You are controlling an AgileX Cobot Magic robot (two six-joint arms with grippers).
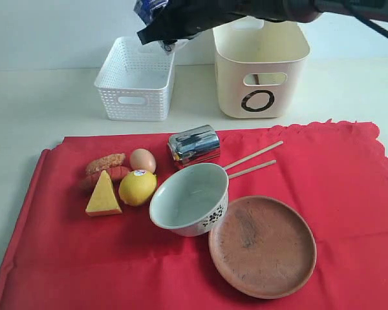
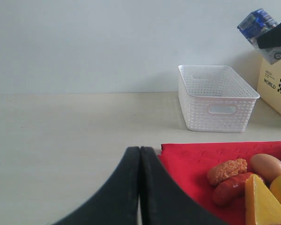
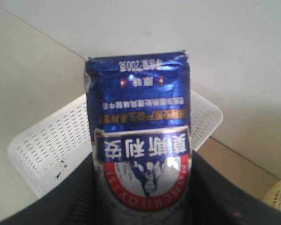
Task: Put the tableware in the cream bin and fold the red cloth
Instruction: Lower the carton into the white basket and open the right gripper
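Observation:
On the red cloth lie the steel cup on its side, the flower-print bowl, the brown clay plate and two chopsticks. Behind the cloth stands the cream bin. My right gripper hangs high at the back over the white perforated basket, shut on a blue milk carton. My left gripper is shut with nothing in it, over bare table just off the red cloth's corner.
Cheese wedge, lemon, egg and sausage with a breaded piece lie on the cloth's left part. The cream bin's printed side shows at the edge of the left wrist view.

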